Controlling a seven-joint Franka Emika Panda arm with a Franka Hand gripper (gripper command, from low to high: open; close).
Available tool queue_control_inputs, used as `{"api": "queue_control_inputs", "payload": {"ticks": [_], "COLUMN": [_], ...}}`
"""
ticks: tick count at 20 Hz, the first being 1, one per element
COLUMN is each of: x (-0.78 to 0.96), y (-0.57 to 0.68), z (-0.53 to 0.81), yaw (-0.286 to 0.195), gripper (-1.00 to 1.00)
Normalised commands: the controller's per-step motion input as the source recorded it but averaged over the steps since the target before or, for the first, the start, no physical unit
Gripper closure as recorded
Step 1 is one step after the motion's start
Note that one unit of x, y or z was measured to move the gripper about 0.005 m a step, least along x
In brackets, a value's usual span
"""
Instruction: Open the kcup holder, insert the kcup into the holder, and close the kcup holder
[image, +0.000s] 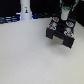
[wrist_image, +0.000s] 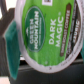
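Arm comes in from the top edge of the exterior view, toward that view's right, wrist pointed down, gripper (image: 65, 20) right above the black box-shaped kcup holder (image: 61, 36) on the white tabletop (image: 30, 60). Fingertips are low, a little above the holder's top.

Wrist view is nearly filled by the small round kcup (wrist_image: 46, 34): bright green foil top, pale white rim, printed "Green Mountain" and "Dark Magic", lid facing the camera. Teal finger pads (wrist_image: 12, 39) press against the pod's rim on one side, so the gripper is clamped on the pod; the opposite finger is hidden behind the lid. Pod sits directly between the fingers, tilted slightly.

In the exterior view the pod itself shows as a small white cup with a green top between the fingers, just above the holder. Holder's top shows round slots with reddish-white pods (image: 54, 23). Cannot tell if the drawer is pulled out. White bottle-like post (image: 25, 11) stands well apart, toward the exterior view's left, near the back.
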Motion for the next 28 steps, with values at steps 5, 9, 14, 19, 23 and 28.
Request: {"api": "queue_control_inputs", "payload": {"ticks": [5,9,14,19,23,28], "x": [0.02,0.03,0.03,0.04,0.05,-0.05], "y": [-0.08,-0.07,-0.06,-0.05,-0.05,-0.04], "z": [-0.2,-0.2,-0.17,-0.16,-0.19,-0.11], "yaw": [0.006,0.001,0.005,-0.001,-0.007,-0.006], "gripper": [1.0,1.0,1.0,1.0,1.0,1.0]}}
